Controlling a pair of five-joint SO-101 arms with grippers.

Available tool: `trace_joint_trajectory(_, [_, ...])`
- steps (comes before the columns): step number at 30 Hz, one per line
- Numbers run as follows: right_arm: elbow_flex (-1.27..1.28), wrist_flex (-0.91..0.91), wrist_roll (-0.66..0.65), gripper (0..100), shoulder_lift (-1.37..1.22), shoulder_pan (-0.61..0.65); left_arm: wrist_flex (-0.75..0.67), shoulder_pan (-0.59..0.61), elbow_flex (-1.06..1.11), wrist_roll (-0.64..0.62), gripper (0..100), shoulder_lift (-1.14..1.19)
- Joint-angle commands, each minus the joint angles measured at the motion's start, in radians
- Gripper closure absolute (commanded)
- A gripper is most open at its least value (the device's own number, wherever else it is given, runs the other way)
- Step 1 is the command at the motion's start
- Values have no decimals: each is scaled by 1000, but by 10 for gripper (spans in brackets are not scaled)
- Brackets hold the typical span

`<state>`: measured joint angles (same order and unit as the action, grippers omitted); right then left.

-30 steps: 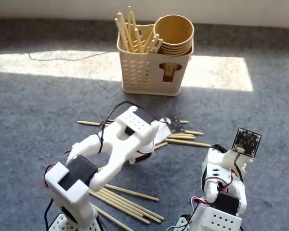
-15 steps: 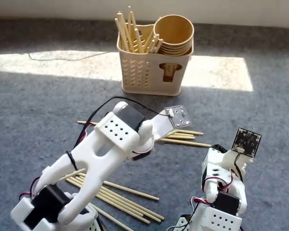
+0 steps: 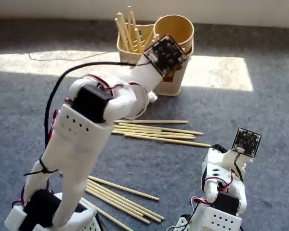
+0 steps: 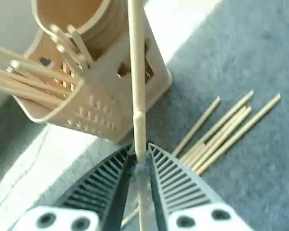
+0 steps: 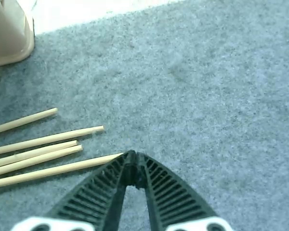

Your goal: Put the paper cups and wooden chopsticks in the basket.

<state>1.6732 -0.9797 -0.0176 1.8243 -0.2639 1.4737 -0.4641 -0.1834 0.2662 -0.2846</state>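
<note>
My left gripper [image 4: 140, 153] is shut on two wooden chopsticks [image 4: 136, 72], held up in front of the cream basket [image 4: 101, 110]. In the high view the left arm [image 3: 94, 120] stretches up to the basket [image 3: 135, 72], its wrist over the front wall. A stack of paper cups [image 3: 176, 29] and several chopsticks [image 3: 127, 29] stand inside the basket. More chopsticks [image 3: 159, 132] lie on the carpet in the middle, and another bunch [image 3: 120, 197] lies near the left arm's base. My right gripper [image 5: 133, 168] is shut with nothing in it, low over the carpet by the chopstick ends [image 5: 38, 144].
Grey carpet covers the floor, with a sunlit strip [image 3: 216, 72] beside the basket. The right arm [image 3: 226, 178] stands folded at the front right. A thin cable [image 3: 62, 57] runs along the carpet at the back left.
The left arm has lifted off the chopstick pile and swung up and away to the basket with two chopsticks in its gripper. The right arm has kept still.
</note>
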Motion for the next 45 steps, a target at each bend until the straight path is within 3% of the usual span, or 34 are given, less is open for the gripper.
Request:
trace_joint_trajectory(1, [119,24,3,992,12,-12,-130,31,-217,-95,995,-39])
trace_joint_trajectory(9, [119,24,3,992,12,-12,-585,124,-263,-242,995,-36])
trace_joint_trajectory(15, [119,24,3,992,12,-12,-801,203,-237,-393,995,5])
trace_joint_trajectory(23, [119,24,3,992,12,-12,-967,237,-237,-399,995,163])
trace_joint_trajectory(31, [119,24,3,992,12,-12,-982,291,-237,-402,995,295])
trace_joint_trajectory(37, [119,24,3,992,12,-12,-724,300,-245,-450,870,298])
trace_joint_trajectory(45, [119,24,3,992,12,-12,-589,302,-265,-445,866,274])
